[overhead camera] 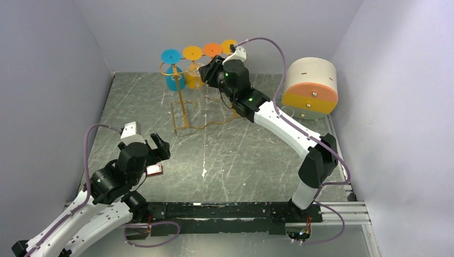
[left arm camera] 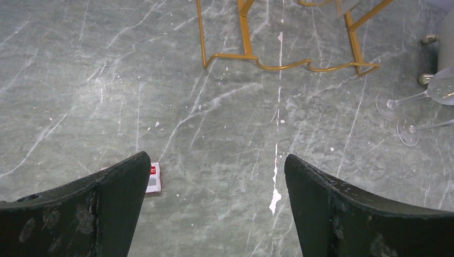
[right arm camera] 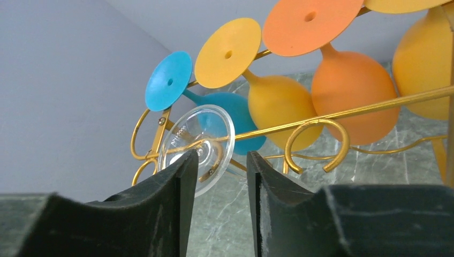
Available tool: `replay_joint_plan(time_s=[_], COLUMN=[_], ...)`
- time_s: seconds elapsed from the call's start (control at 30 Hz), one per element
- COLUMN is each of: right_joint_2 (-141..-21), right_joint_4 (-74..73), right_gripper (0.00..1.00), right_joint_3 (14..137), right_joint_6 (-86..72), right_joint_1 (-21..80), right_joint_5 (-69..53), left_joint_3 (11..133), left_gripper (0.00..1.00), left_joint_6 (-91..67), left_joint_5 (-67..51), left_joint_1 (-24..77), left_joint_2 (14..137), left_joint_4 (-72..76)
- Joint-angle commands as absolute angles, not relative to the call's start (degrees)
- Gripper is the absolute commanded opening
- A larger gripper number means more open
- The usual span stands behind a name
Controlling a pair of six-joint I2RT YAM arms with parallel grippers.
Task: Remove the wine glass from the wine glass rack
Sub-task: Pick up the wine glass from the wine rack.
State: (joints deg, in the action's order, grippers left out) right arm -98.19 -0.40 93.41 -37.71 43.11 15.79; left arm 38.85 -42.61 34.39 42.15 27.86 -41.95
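Observation:
The wine glass rack (overhead camera: 182, 104) is a gold wire stand at the back of the table; its base (left arm camera: 278, 67) also shows in the left wrist view. A clear wine glass (right arm camera: 197, 140) hangs upside down from a rack bar (right arm camera: 342, 113), its round foot on top. My right gripper (right arm camera: 219, 155) is raised to the rack just under that foot, jaws narrowed but with a gap, one finger overlapping the foot's edge. The stem is hidden, so I see no grip. In the top view the right gripper (overhead camera: 206, 72) is at the rack's top. My left gripper (left arm camera: 217, 160) is open over bare table.
Blue (overhead camera: 172, 56), yellow (overhead camera: 191, 52) and orange (overhead camera: 212, 49) glasses hang on the rack's back bar. Two clear glasses (left arm camera: 393, 101) stand on the table right of the rack. A white-and-orange drum (overhead camera: 310, 88) stands at back right. A small card (left arm camera: 153, 178) lies by my left gripper (overhead camera: 155, 147).

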Motion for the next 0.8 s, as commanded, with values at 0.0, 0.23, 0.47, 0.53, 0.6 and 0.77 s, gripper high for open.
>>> replay_joint_plan(time_s=[0.0, 0.23, 0.47, 0.53, 0.6, 0.77], right_joint_2=[-98.96, -98.79, -99.26, -99.56, -99.41, -98.20], right_joint_4=[-0.62, 0.27, 1.19, 0.72, 0.41, 1.26], right_gripper=[0.40, 0.36, 0.28, 0.28, 0.29, 0.33], right_joint_3=[95.59, 94.81, 94.75, 95.07, 95.03, 93.42], right_joint_6=[-38.37, -38.83, -40.02, -40.64, -41.27, -43.42], right_joint_1=[42.37, 41.72, 41.34, 41.18, 41.16, 41.05], right_joint_5=[14.98, 14.25, 12.86, 11.83, 11.33, 9.81], left_joint_3=[39.47, 39.50, 39.46, 39.48, 39.54, 38.81], left_gripper=[0.99, 1.00, 1.00, 1.00, 1.00, 1.00], left_joint_6=[-43.15, -43.24, -43.31, -42.93, -42.05, -41.90], left_joint_5=[34.74, 34.61, 34.72, 34.23, 33.34, 33.43], left_joint_1=[42.21, 42.18, 42.19, 42.19, 42.21, 42.20], left_joint_2=[28.13, 28.56, 28.38, 28.34, 28.03, 25.86], left_joint_4=[-41.68, -41.90, -41.80, -41.60, -41.11, -40.07])
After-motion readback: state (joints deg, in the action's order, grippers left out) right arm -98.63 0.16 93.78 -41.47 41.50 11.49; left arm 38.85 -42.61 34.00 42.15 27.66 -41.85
